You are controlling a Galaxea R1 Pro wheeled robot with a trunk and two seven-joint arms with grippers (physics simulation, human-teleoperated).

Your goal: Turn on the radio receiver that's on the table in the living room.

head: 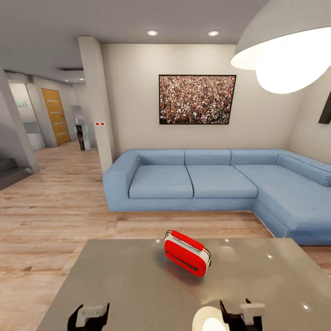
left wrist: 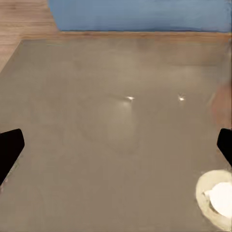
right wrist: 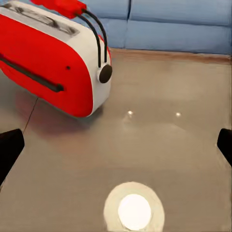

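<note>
The red radio receiver (head: pixel 186 253) with white end panels and a thin handle lies tilted on the glossy grey table (head: pixel 115 285), a little right of centre toward the far side. In the right wrist view the radio receiver (right wrist: pixel 53 63) is close ahead, its dark slot facing me, off to one side of my open right gripper (right wrist: pixel 116 147). My right gripper (head: pixel 241 315) hovers over the table's near edge, short of the radio. My left gripper (head: pixel 89 317) is open too, over bare table (left wrist: pixel 96 72), with its dark fingertips (left wrist: pixel 9 150) spread wide.
A blue corner sofa (head: pixel 207 181) stands behind the table under a crowd picture (head: pixel 196 99). A big grey dome lamp (head: pixel 285 46) hangs at the upper right and is mirrored on the tabletop (right wrist: pixel 134 210). A white pillar (head: pixel 96 101) and a hallway with a wooden door (head: pixel 56 115) lie to the left.
</note>
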